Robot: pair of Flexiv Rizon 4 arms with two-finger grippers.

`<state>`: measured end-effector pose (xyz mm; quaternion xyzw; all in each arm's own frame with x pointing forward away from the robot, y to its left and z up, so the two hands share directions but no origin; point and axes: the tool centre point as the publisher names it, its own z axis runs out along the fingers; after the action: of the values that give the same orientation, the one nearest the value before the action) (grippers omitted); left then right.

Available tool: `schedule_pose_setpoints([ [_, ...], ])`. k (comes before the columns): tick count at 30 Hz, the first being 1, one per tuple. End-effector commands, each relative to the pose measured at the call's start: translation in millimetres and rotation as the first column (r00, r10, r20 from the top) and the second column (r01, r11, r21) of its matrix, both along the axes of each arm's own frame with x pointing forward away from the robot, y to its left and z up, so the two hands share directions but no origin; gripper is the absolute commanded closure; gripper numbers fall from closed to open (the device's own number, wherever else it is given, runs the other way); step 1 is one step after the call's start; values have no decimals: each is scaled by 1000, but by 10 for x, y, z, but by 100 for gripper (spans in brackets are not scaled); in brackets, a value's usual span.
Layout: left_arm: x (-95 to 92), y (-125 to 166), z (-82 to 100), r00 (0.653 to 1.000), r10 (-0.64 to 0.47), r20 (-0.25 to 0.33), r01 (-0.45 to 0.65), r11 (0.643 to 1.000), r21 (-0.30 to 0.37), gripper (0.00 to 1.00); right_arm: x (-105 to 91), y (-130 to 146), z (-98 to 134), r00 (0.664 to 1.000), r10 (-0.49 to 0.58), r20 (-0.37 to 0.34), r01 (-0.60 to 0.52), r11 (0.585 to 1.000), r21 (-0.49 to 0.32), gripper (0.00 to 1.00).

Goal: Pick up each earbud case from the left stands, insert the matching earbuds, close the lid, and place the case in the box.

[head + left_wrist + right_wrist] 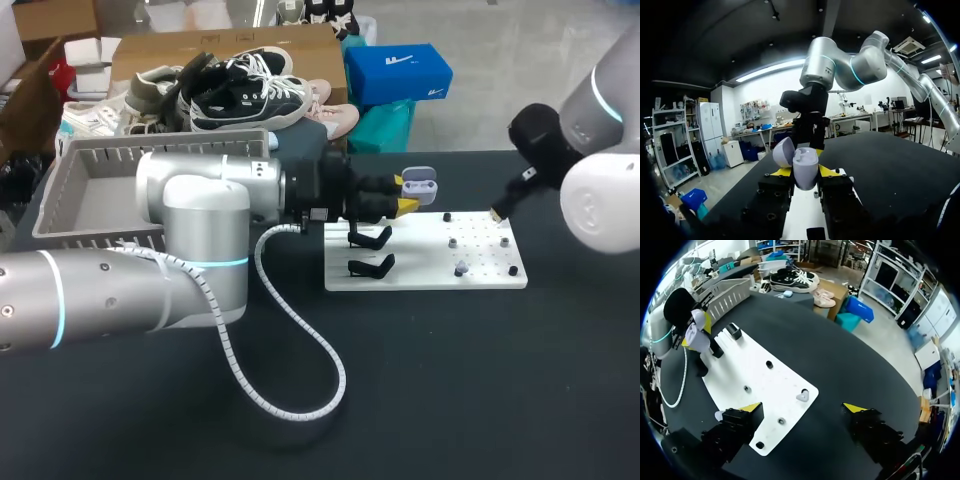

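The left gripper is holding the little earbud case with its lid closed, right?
No. The left gripper does hold the earbud case, but its lid is open, not closed. The left wrist view shows it flipped back.

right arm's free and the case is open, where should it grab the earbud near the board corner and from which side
Probably the earbud by its rounded body, pinched from two opposite sides. Come straight down: it sits low on the white board, so a sideways approach would scrape the board, and nothing crowds it. The right gripper is open.
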<state>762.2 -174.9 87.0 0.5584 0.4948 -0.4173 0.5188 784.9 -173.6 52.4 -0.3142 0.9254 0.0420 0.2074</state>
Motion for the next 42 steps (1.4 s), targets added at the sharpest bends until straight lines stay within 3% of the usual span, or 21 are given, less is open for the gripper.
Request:
schedule_pose_setpoints([
  [1, 4, 2, -7, 1000, 0, 2, 0, 1000, -3, 100, 109, 25, -99, 1000, 1, -21, -1, 1000, 8, 0],
  [11, 4, 2, -7, 1000, 0, 2, 0, 1000, -3, 100, 136, 65, -202, 998, 23, -56, -23, 1000, -5, 0],
  [18, 4, 2, -7, 1000, 0, 2, 0, 1000, -3, 100, 121, 81, -232, 999, -8, -53, 7, 1000, -17, 12],
  [20, 4, 2, -7, 1000, 0, 2, 0, 1000, -3, 100, 119, 83, -243, 998, -30, -47, 29, 999, -18, 22],
  [25, 4, 2, -7, 1000, 0, 2, 0, 1000, -3, 100, 73, 79, -234, 997, -68, -26, 68, 998, -5, 10],
  [29, 4, 2, -7, 1000, 0, 2, 0, 1000, -3, 100, 28, 115, -267, 996, -91, -25, 91, 996, -6, 13],
  [34, 4, 2, -7, 1000, 0, 2, 0, 1000, -3, 100, 3, 121, -298, 992, -120, -23, 120, 993, 8, 30],
  [42, 4, 2, -7, 1000, 0, 2, 0, 1000, -3, 100, 25, 140, -319, 991, -135, -22, 135, 991, 11, 40],
])
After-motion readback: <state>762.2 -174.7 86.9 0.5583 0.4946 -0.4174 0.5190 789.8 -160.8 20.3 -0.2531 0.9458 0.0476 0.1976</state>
